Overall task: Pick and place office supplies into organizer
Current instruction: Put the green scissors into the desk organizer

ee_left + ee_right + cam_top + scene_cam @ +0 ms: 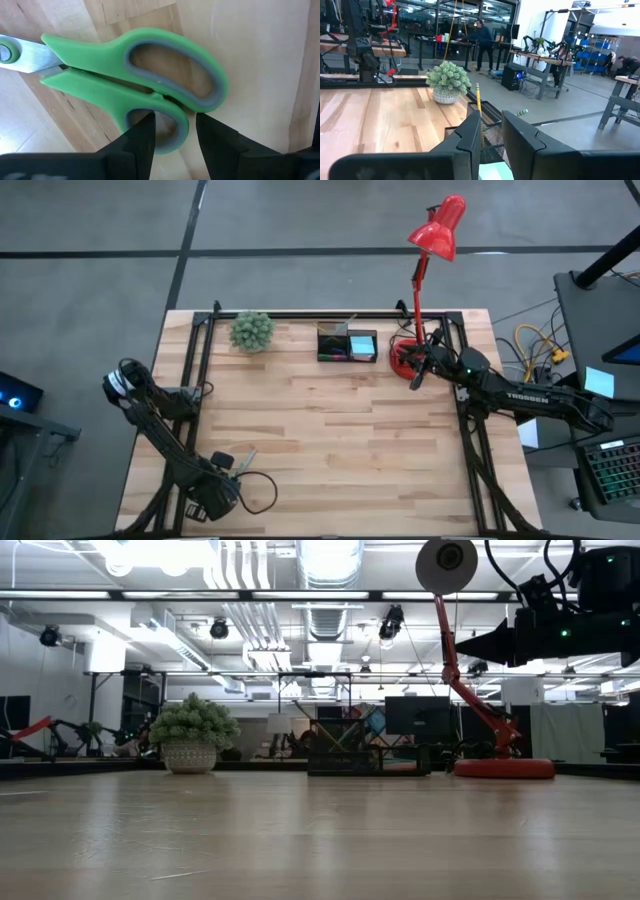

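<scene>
We see the left arm folded along the left edge of the tabletop, elbow toward the back, forearm running to the near-left corner. Left gripper is low over the wood at that corner, pointing almost straight down; in its wrist view the jaws stand slightly apart, one finger inside the lower loop of the scissors. The right arm reaches in from the right side, level and raised. Right gripper is at the back right; its jaws show a narrow gap, empty.
</scene>
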